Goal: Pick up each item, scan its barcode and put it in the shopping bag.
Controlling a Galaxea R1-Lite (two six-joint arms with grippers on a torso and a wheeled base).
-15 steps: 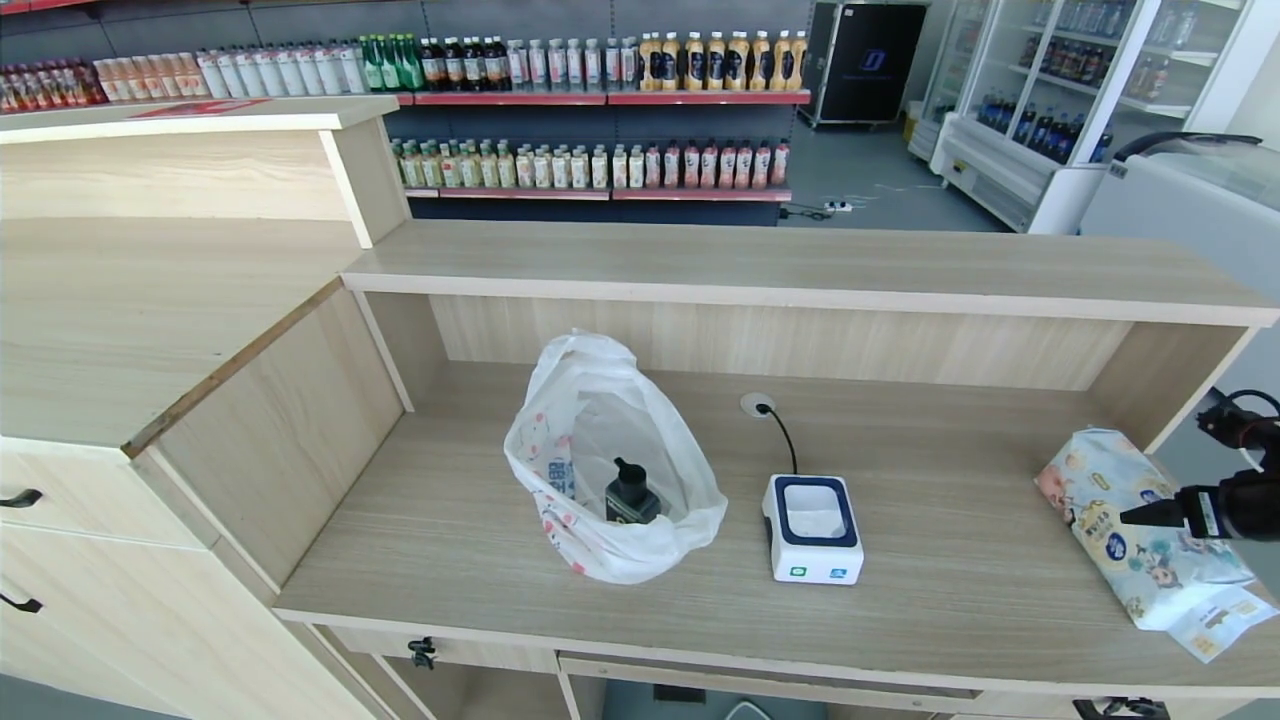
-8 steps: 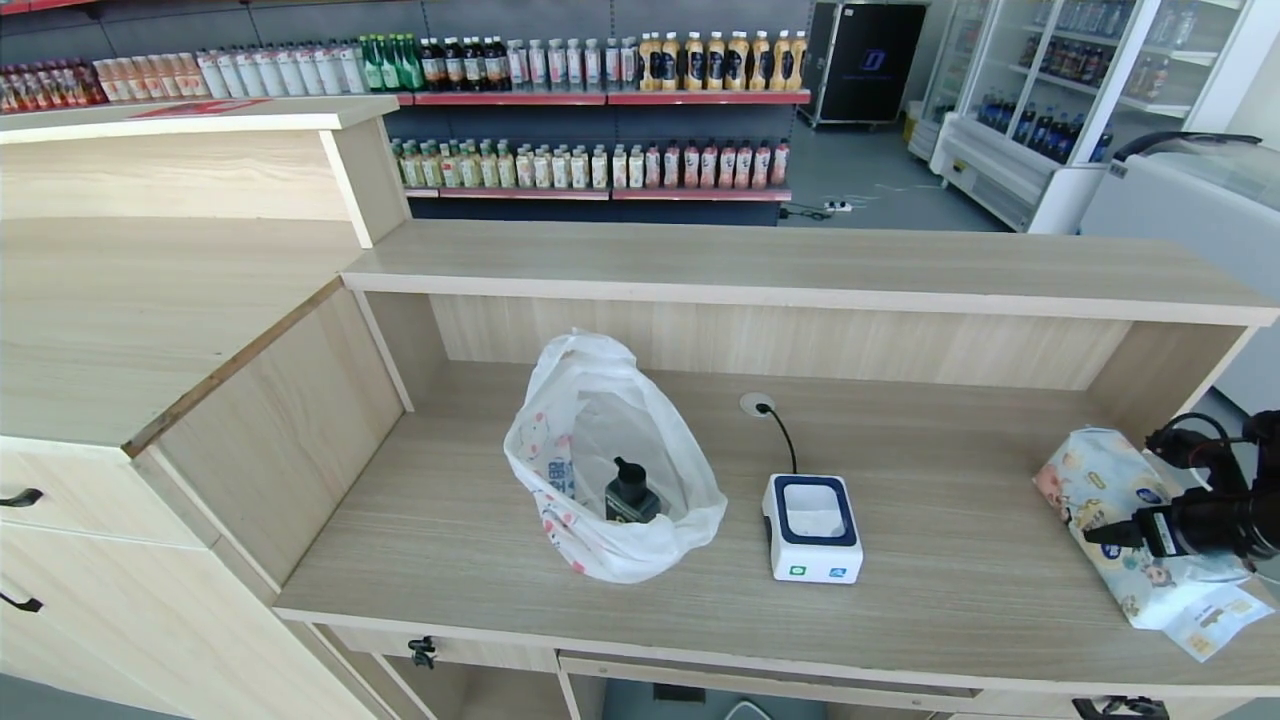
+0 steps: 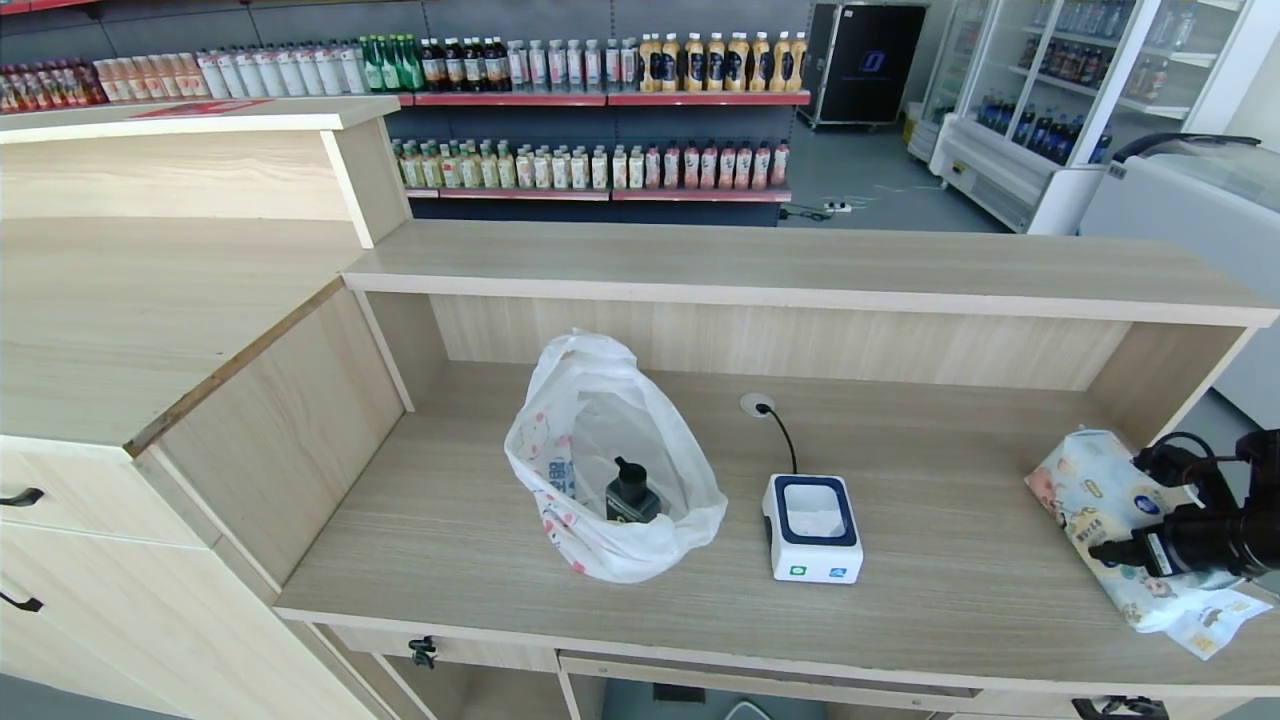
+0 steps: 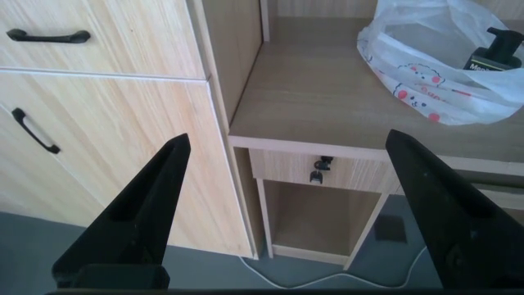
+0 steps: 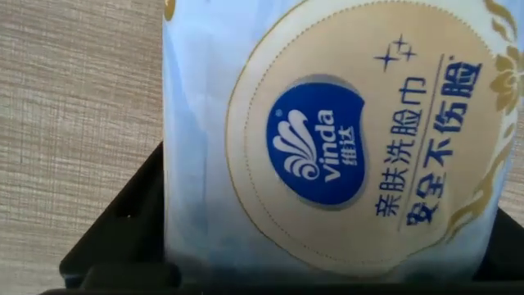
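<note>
A soft tissue pack [image 3: 1085,490] with cartoon print lies on the wooden counter [image 3: 950,600] at the far right. My right gripper [image 3: 1125,550] is down on it, its fingers closing on the pack's sides; the right wrist view has the pack [image 5: 327,147] between them. The white shopping bag [image 3: 600,420] stands open left of centre with a black bottle [image 3: 630,492] inside. A white barcode scanner [image 3: 812,528] sits between bag and pack. My left gripper [image 4: 286,205] hangs open and empty, high in front of the counter's left front corner, with the bag [image 4: 426,74] farther off.
A raised ledge [image 3: 800,270] runs behind the work surface, and side walls close it in left and right. The scanner's cable [image 3: 780,430] runs to a hole at the back. Cabinet drawers [image 4: 98,98] stand on the left.
My right gripper has come down and leftward from above the tissue pack onto it. The pack has shifted slightly left on the counter. Bag, bottle and scanner stayed put.
</note>
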